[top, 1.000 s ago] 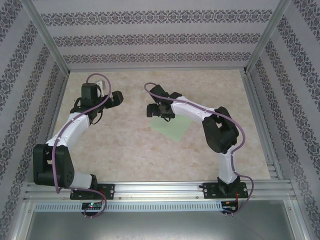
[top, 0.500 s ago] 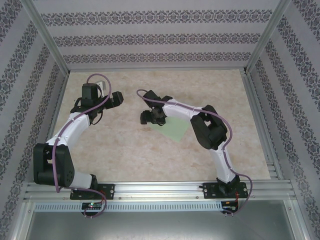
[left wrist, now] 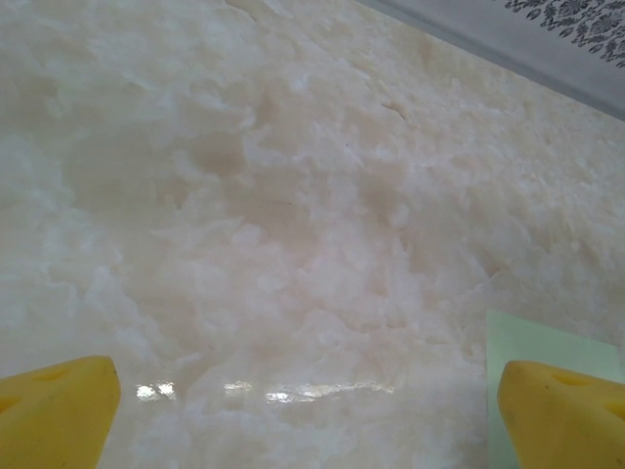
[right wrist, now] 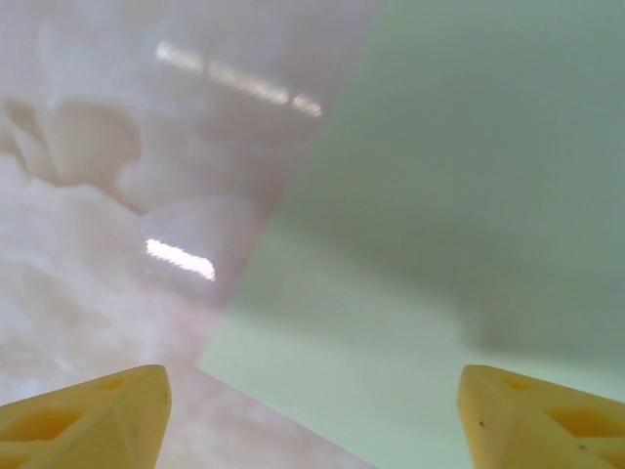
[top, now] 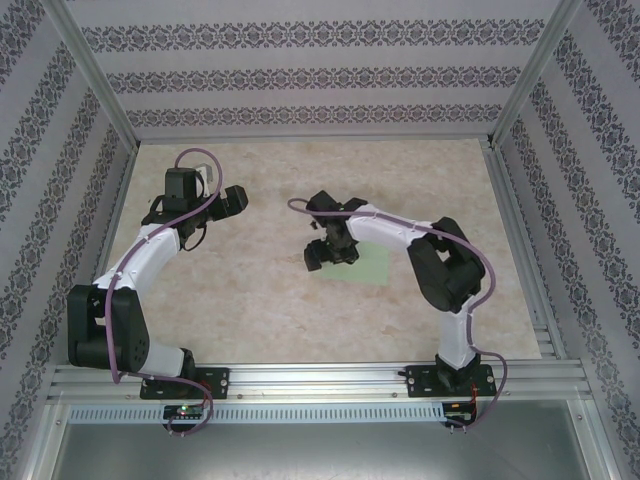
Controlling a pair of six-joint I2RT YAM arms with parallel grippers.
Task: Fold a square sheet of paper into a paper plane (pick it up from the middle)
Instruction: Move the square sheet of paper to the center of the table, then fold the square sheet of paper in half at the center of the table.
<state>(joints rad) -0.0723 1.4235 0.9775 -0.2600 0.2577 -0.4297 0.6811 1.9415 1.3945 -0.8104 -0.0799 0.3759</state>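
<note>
While low over the square sheet of paper (right wrist: 439, 244), right end effector (right wrist: 312, 410) wide, empty; left end effector (left wrist: 312, 410) wide too.

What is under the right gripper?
The square sheet of paper lies on the marbled table, beneath the open right gripper. From above, the arm covers the sheet's left part, so that stretch cannot be seen.

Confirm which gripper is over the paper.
The right gripper: it hangs open over an edge of the paper. The left gripper is open over bare table, apart from it.
</note>
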